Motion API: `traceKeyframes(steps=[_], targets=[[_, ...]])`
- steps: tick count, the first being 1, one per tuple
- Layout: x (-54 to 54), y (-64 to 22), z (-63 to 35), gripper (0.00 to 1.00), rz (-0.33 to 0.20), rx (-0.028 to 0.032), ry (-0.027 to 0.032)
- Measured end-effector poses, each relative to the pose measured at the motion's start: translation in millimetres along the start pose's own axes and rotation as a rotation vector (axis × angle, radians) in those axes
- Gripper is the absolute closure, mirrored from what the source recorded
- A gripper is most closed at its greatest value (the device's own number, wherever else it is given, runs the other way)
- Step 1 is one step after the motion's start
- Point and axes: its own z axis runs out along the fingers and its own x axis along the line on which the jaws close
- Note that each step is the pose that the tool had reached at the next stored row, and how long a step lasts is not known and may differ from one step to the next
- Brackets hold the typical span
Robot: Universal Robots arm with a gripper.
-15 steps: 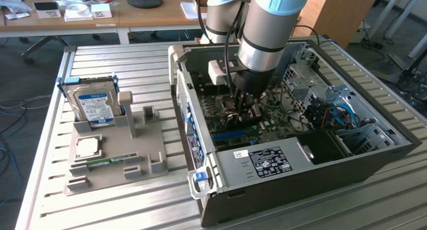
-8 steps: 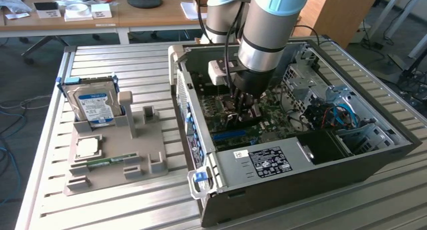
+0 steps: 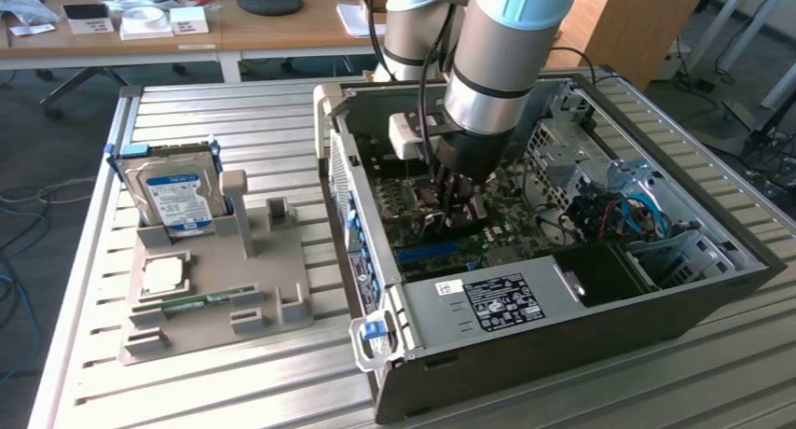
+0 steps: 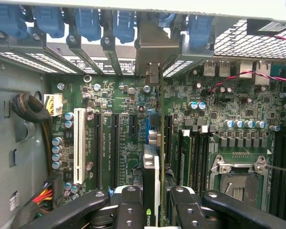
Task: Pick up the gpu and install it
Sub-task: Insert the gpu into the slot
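My gripper (image 3: 450,203) is deep inside the open computer case (image 3: 696,289), low over the green motherboard (image 3: 498,214). In the wrist view the gpu (image 4: 155,167) appears edge-on as a thin dark card with a small green logo near the gripper (image 4: 152,202). The black fingers (image 4: 128,205) press on both of its sides, so the gripper is shut on it. The card stands upright along the expansion slots (image 4: 114,143), and its metal bracket (image 4: 155,45) reaches the case's rear slot openings. Whether its lower edge sits in a slot is hidden.
Blue slot clips (image 4: 90,21) line the case's rear wall. A braided cable bundle (image 4: 31,114) and the processor socket (image 4: 238,183) flank the slots. Outside the case, a grey holder (image 3: 249,289) carries the hard drive (image 3: 181,191) and a green RAM stick (image 3: 199,303).
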Motion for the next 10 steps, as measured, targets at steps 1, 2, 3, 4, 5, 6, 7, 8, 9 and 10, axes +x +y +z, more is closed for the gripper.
traceKeyframes(steps=[1, 2, 3, 4, 5, 6, 7, 8, 9, 10], targets=[[0.1, 0.0, 0.1, 0.73, 0.000, 0.0000, 0.0000], [0.2, -0.1, 0.1, 0.73, 0.001, 0.0000, 0.0001], [0.3, -0.1, 0.2, 0.73, 0.001, 0.0000, 0.0001], [0.5, -0.1, 0.5, 0.73, 0.002, 0.0002, 0.0000], [0.6, 0.0, 0.6, 0.73, 0.002, 0.0001, 0.0001], [0.7, 0.0, 0.7, 0.73, 0.003, 0.0000, 0.0003], [0.8, 0.0, 1.0, 0.73, 0.003, 0.0000, 0.0003], [0.8, -0.1, 1.5, 0.73, 0.003, 0.0001, 0.0001], [0.9, -0.1, 1.9, 0.73, 0.003, 0.0002, 0.0001], [0.9, -0.1, 2.1, 0.73, 0.004, 0.0001, 0.0003]])
